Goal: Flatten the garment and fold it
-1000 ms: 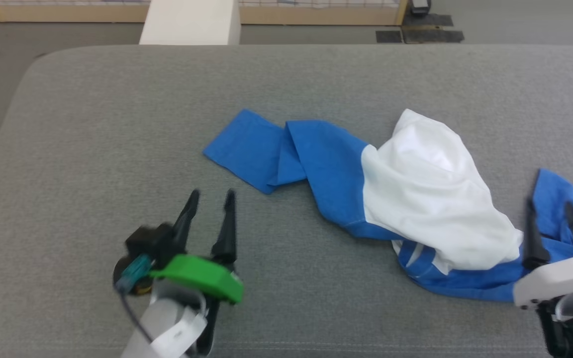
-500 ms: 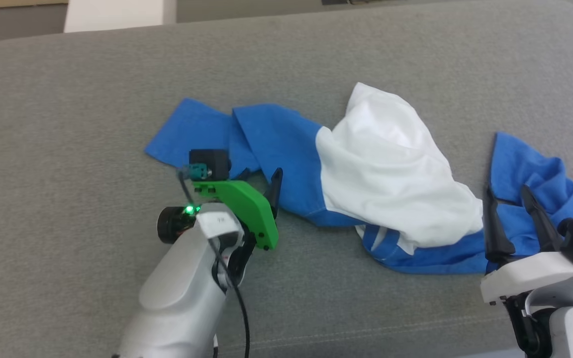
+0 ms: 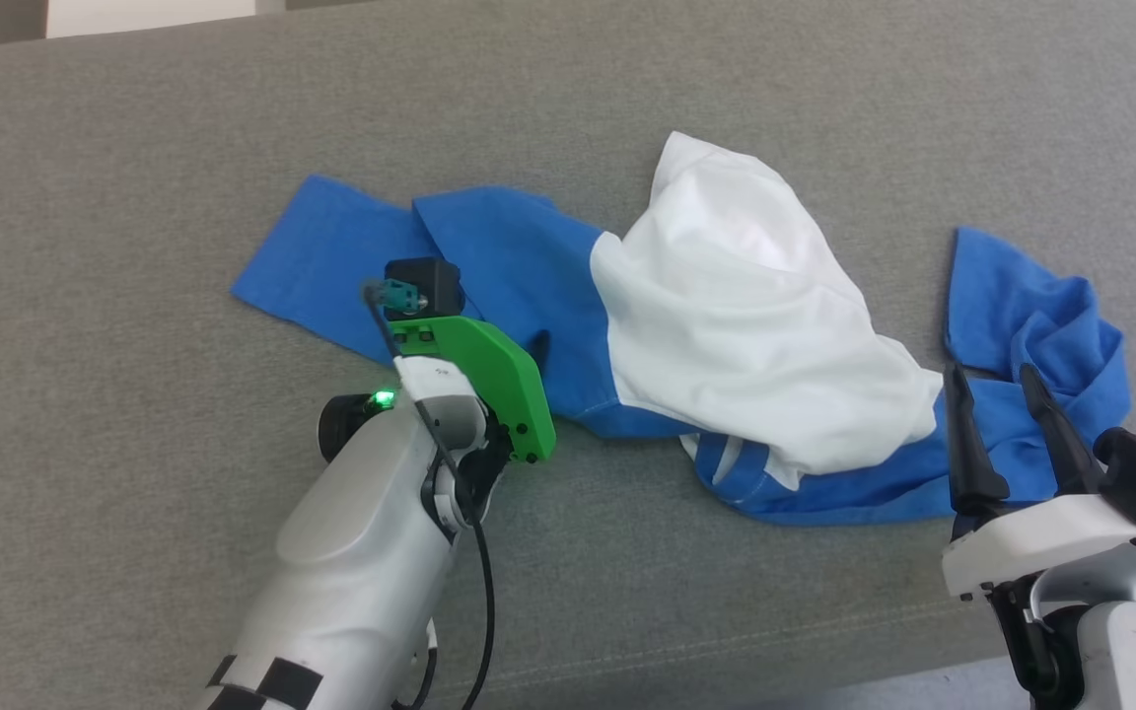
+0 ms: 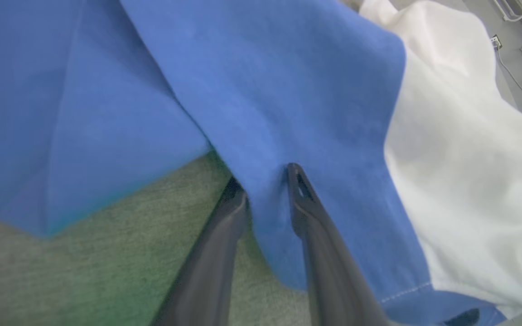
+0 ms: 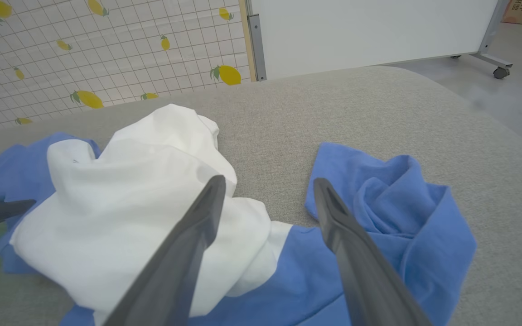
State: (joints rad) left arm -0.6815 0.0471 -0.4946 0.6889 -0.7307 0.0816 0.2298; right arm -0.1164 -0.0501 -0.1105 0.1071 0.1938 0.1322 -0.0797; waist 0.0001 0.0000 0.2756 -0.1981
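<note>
garment [image 3: 755,325] is lying crumpled on the grey cushion [image 3: 134,148]. We're straddling a blue sleeve fold with left hand [image 4: 265,179] to spread it; clamped or not, can't tell. right hand [image 3: 987,373] hovering, fingers apart, near other sleeve.

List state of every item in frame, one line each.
garment, crumpled, unfolded, lying on the grey cushion
left gripper, jaws apart, blue sleeve edge between them
right gripper, open, empty, at the garment's right end
wrist light, lit green
</note>
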